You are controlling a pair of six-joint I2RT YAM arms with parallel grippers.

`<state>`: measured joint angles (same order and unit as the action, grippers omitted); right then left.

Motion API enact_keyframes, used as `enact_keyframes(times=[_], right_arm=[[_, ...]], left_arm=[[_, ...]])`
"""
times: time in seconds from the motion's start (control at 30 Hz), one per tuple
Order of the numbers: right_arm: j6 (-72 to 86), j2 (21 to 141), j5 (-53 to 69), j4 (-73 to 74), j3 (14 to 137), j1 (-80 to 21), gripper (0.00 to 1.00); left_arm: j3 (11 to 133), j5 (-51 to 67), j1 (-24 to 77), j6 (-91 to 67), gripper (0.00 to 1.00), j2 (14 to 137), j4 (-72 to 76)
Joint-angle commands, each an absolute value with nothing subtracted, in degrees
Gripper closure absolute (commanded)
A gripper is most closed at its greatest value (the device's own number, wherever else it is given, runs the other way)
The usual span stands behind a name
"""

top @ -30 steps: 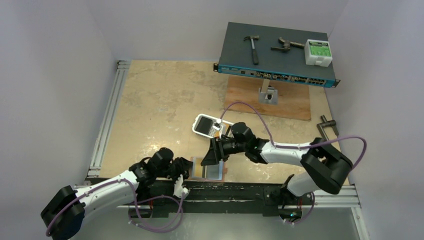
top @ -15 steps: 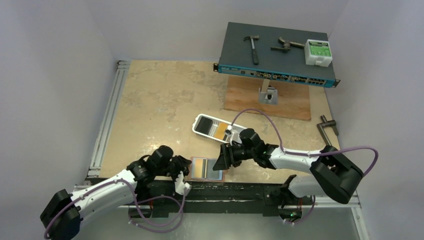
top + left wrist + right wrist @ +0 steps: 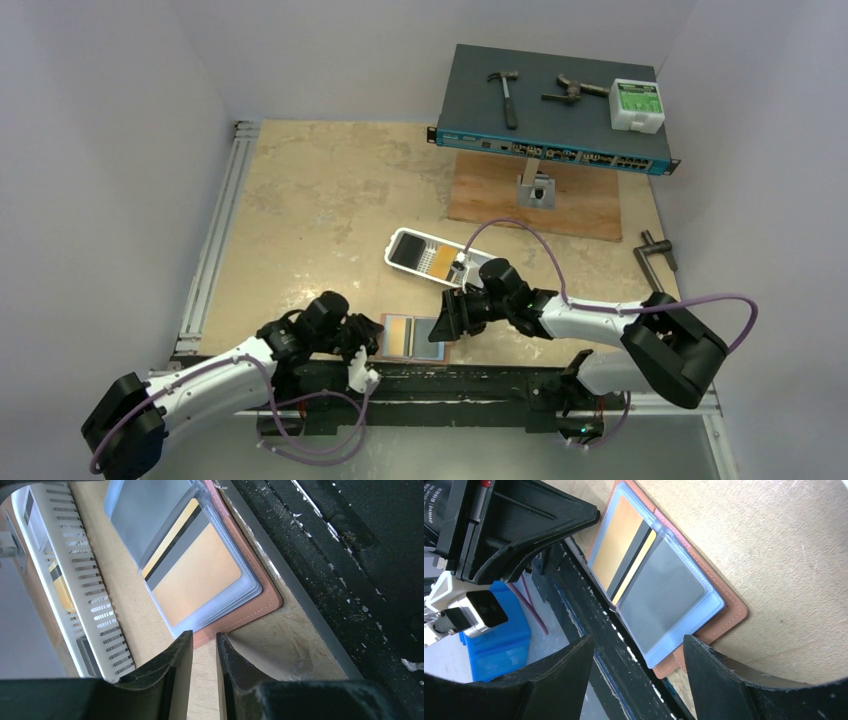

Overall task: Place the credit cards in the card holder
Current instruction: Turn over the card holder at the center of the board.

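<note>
The right gripper [image 3: 634, 645] hung open over the opened card holder [image 3: 265, 605]. The left gripper [image 3: 202, 636], jaws nearly together, sat at the holder's edge; any pinch was unclear.

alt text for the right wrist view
An open reddish-brown card holder lies flat on the table, an orange-yellow card in one clear sleeve, a grey card in the next. The right gripper hangs open and empty over it.
</note>
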<state>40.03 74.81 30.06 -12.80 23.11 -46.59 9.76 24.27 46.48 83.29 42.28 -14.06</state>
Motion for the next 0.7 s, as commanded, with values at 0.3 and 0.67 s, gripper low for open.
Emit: enact_keyframes(times=[0.3,0.67], right_arm=[[40.4,78.8,30.4,-18.6,23.3,-46.6,0.34],[43.1,78.1,33.6,-23.4,25.5,-46.8,0.35]], left_arm=[[8.5,29.2,46.5,88.7,0.77,44.2,-10.5],[8.2,29.8,46.7,89.2,0.77,44.5,-9.4]])
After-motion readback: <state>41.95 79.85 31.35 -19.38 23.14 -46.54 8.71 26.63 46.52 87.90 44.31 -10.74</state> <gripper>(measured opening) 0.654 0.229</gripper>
